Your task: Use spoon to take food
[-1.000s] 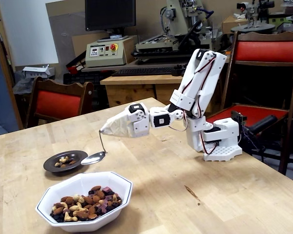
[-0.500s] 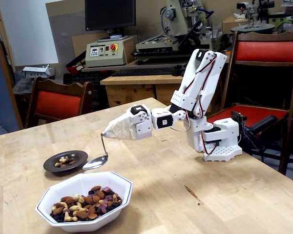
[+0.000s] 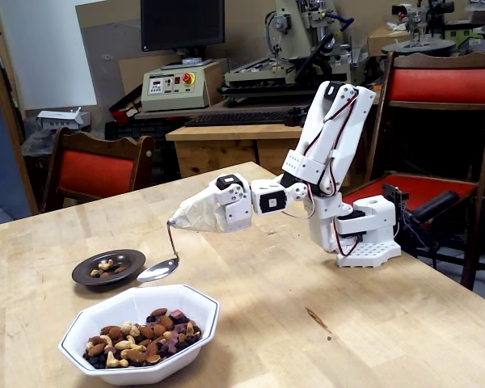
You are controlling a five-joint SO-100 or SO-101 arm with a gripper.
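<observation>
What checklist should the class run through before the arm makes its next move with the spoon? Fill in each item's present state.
1. Spoon fixed in the taped fingers: ok.
2. Spoon bowl empty: ok.
3. Food available in the white bowl: ok.
4. Spoon bowl over the white bowl: not ok, it hangs beside the dark plate.
5. Path to the white bowl unobstructed: ok.
6. Spoon clear of the table: cannot tell.
</observation>
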